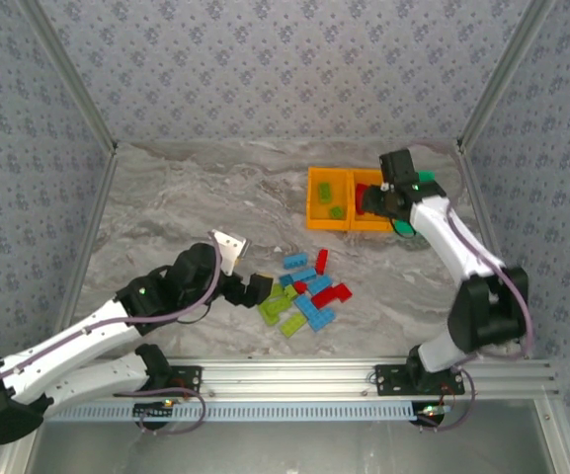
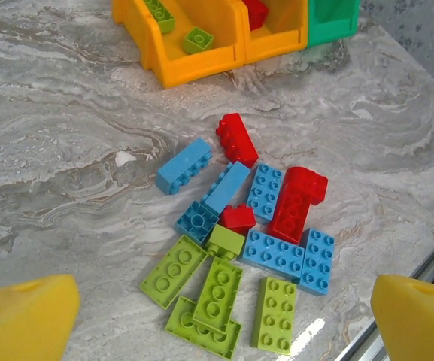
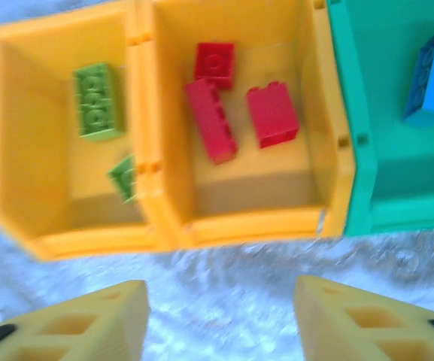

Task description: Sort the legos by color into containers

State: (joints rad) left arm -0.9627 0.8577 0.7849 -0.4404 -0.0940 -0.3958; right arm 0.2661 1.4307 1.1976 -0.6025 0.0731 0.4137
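Marble tabletop (image 1: pixel 166 212), red legos (image 3: pixel 213 124) in bin (image 3: pixel 247 223)

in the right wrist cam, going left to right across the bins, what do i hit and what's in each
orange bin holding two lime green bricks → second orange bin holding three red bricks → green bin holding a blue brick

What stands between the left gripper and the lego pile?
Nothing visible. The left gripper hangs open beside the pile, with the green legos nearest it and bare table around them.
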